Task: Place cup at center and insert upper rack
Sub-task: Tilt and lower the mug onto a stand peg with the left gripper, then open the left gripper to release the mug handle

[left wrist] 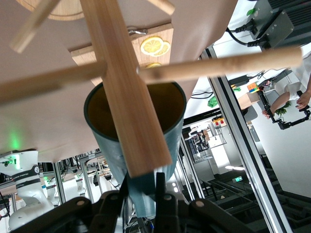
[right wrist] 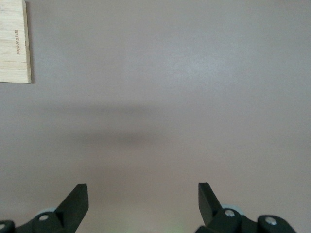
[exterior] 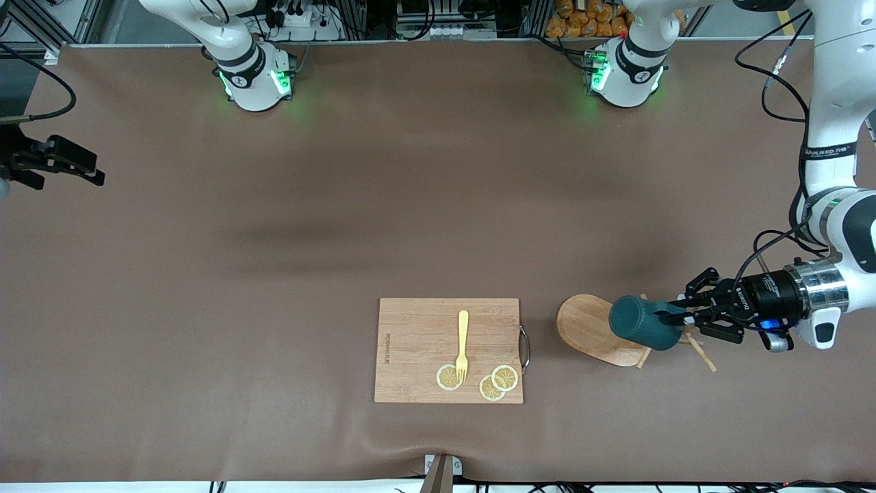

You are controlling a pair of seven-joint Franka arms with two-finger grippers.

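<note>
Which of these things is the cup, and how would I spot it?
Start at the rectangular wooden cutting board with its yellow fork. Beside it, toward the left arm's end, stands the light wooden mug tree. The small dark teal cup is over it, held by the left gripper: the only dark, round thing.

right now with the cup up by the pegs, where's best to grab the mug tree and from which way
Probably the central pole of the mug tree, low down near the oval base: it is narrow enough for two fingers. Come from the cutting board end with the open right gripper, since the left gripper is shut on the cup at the peg end.
</note>
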